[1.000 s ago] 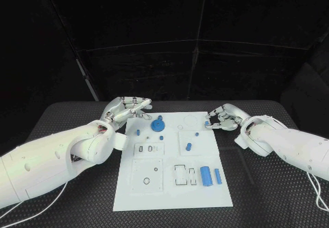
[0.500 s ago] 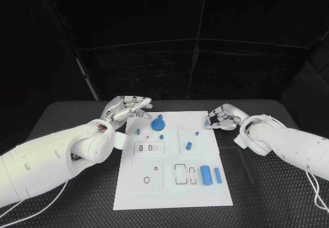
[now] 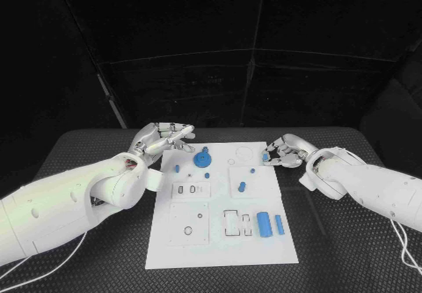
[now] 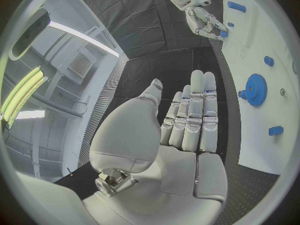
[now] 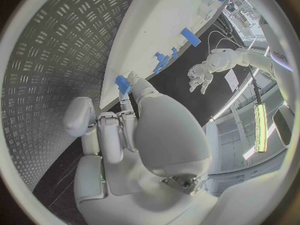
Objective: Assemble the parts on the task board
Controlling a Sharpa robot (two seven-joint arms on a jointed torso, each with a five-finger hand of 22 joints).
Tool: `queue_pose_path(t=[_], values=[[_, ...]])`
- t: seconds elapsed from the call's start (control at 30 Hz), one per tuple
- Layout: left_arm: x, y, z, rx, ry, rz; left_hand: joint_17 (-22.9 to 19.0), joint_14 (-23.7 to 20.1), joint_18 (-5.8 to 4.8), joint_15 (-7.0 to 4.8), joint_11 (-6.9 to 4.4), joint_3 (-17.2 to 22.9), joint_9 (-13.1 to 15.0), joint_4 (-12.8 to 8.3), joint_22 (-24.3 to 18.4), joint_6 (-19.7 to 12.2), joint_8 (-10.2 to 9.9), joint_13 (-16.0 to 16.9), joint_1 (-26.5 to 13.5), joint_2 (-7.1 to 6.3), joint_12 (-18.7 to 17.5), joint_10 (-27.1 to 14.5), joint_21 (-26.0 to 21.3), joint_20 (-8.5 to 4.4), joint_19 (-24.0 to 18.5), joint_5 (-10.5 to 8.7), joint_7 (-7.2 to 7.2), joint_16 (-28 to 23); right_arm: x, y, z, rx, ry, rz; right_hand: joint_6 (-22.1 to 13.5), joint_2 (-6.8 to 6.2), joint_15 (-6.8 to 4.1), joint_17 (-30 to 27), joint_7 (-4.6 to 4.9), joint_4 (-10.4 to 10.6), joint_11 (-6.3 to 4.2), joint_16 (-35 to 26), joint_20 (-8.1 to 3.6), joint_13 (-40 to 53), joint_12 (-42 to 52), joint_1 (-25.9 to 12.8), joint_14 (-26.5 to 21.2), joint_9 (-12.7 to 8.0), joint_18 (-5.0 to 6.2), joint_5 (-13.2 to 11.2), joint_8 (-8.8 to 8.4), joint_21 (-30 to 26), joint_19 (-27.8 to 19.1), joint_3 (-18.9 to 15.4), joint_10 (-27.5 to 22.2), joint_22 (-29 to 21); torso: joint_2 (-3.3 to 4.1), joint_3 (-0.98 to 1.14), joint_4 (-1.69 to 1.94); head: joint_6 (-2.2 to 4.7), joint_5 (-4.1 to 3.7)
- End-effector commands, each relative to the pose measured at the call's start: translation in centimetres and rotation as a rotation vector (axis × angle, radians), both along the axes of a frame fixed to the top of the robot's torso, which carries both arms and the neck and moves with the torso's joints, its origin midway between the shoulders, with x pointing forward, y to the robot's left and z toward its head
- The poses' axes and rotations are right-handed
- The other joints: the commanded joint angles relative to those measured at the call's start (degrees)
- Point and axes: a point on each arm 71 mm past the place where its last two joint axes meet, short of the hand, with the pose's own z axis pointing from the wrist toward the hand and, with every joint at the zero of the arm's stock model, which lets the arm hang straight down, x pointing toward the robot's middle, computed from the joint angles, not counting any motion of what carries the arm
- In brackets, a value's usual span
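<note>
The white task board (image 3: 220, 244) lies in the middle of the table. My right hand (image 3: 283, 151) hovers at the board's far right edge and pinches a small blue part (image 3: 264, 157) in its fingertips; the right wrist view shows that part (image 5: 122, 84) just beside the board's edge (image 5: 156, 30). My left hand (image 3: 163, 141) is at the board's far left corner, fingers stretched out and holding nothing. Its palm (image 4: 181, 130) points toward the blue gear (image 4: 255, 89), which stands on the board (image 3: 203, 160).
Other blue parts on the board: small pieces (image 3: 177, 169), (image 3: 207, 176), (image 3: 252, 171), a peg (image 3: 242, 189), a thick cylinder (image 3: 264, 224) and a thin bar (image 3: 280, 226) near the right edge. Black ribbed matting (image 3: 352, 256) surrounds the board.
The right hand has edged slightly toward the far side with the small blue part still in its fingertips. The left hand has barely moved.
</note>
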Motion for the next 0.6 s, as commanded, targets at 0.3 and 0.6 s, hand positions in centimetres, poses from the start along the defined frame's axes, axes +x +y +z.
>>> queue_pose_path(t=[0.3, 0.6], values=[[0.0, -0.04, 0.13, -0.003, -0.006, -0.012, 0.1, -0.4, 0.53, 0.02, 0.11, 0.1, 0.0, -0.4, 0.0, -0.1, -0.3, -0.1, 0.6, 0.23, -0.3, 0.0, -0.3, 0.1, -0.3, 0.03, 0.32, 0.1, 0.14, 0.01, 0.08, -0.011, -0.016, -0.005, 1.9, 2.54, -0.78, 12.1, -0.46, -0.7, -0.75, 0.4, -0.47, 8.6, 0.6, 0.0, 5.2, -0.1, -0.1, -2.2, 0.49, 0.7, 0.7, 1.8, 1.5, 0.6, 0.03, 0.02, 0.0, -0.34, -0.09], [0.0, 0.04, 0.12, -0.002, -0.005, -0.011, 0.1, -0.4, 0.53, 0.02, 0.11, 0.1, 0.0, -0.4, 0.0, 0.0, -0.3, -0.1, 0.6, 0.26, -0.3, 0.0, -0.3, 0.1, -0.3, 0.03, 0.32, 0.1, 0.25, -0.14, 0.26, -0.007, -0.048, -0.025, 4.2, 5.03, -1.36, 12.5, -1.25, -1.5, -1.44, 0.5, -0.97, 9.0, 0.9, 0.2, 5.3, 0.0, -0.24, -4.8, 1.18, 1.0, 1.2, 4.7, 1.8, 1.3, -0.01, 0.02, 0.01, -0.51, 0.04]])
